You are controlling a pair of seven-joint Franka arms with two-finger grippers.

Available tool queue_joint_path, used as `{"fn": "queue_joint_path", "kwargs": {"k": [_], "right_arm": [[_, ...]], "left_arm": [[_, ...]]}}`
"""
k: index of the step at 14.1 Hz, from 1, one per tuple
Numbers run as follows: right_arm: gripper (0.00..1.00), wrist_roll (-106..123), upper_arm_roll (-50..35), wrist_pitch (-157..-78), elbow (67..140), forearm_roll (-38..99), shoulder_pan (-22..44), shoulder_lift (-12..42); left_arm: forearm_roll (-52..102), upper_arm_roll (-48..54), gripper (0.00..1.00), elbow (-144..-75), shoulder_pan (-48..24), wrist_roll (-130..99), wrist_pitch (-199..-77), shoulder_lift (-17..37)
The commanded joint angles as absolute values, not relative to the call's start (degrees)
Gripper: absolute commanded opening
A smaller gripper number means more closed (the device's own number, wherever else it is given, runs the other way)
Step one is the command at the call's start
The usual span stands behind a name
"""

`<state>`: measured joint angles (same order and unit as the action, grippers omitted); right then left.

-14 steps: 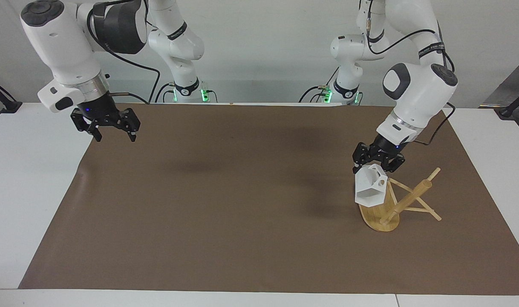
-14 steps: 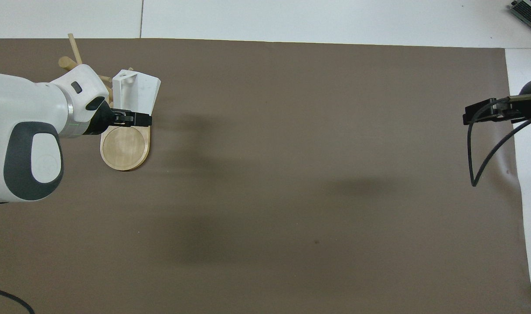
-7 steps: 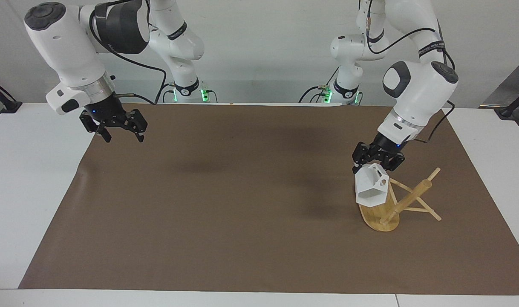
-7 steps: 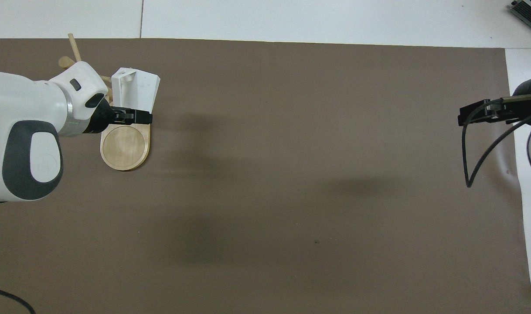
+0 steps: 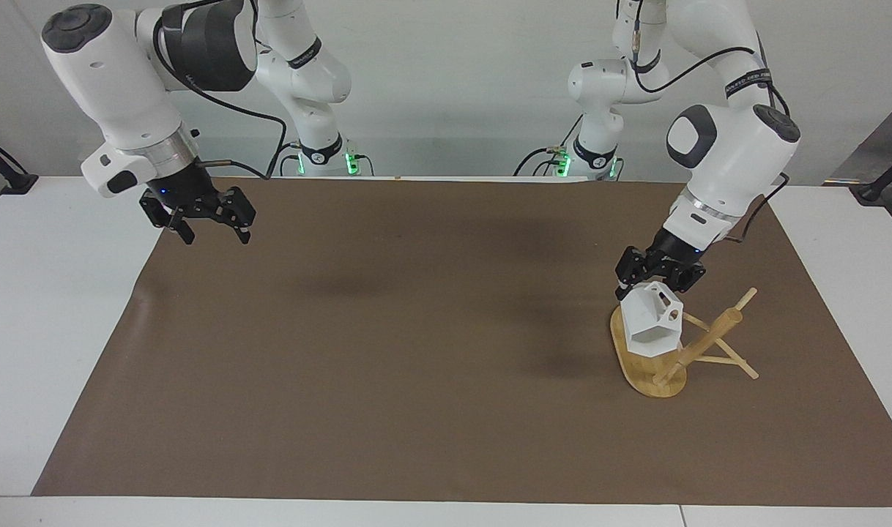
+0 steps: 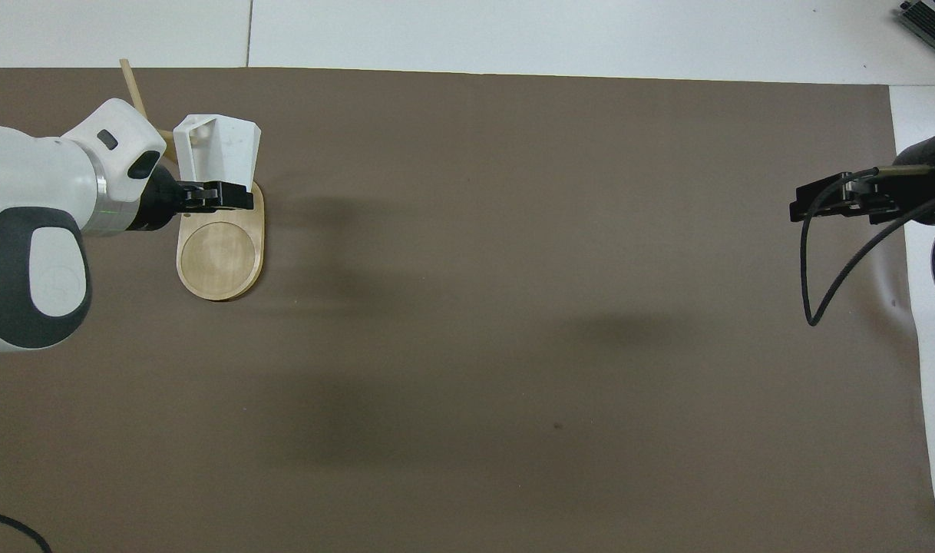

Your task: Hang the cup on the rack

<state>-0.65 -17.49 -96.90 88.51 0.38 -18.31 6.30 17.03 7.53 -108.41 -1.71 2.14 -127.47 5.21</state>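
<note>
We see the cup (image 5: pixel 654 320) tilted on its side, nothing visible inside it, held up over the oval base of the rack (image 5: pixel 647 369), just beside the rack's leaning post and pegs. Our left hand (image 5: pixel 660 282) sits beside the cup, fingers closed on its upper edge. The rack stands on the brown mat (image 5: pixel 387 351) covering the table (image 5: pixel 43 307), toward the left arm's end. Our right hand (image 5: pixel 208 228) waits over the mat's other end, fingers spread apart, gripping nothing.
</note>
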Motion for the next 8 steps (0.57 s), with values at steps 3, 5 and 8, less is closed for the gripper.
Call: {"fn": "queue_joint_path", "kwargs": {"k": [3, 5, 8], "right_arm": [[1.00, -1.2, -17.6, -96.5, 90.1, 1.4, -18.6, 4.7], [1.00, -1.2, -17.6, -96.5, 90.1, 1.4, -18.6, 4.7], [1.00, -1.2, -17.6, -96.5, 90.1, 1.4, -18.6, 4.7]], "left_arm": [[17.7, 7.7, 0.00, -108.0, -0.4, 1.2, -125.2, 4.6], [19.7, 7.6, 0.00, -107.9, 0.1, 1.2, -124.6, 4.6], [21.4, 7.6, 0.00, -107.8, 2.5, 1.4, -123.9, 4.6]]}}
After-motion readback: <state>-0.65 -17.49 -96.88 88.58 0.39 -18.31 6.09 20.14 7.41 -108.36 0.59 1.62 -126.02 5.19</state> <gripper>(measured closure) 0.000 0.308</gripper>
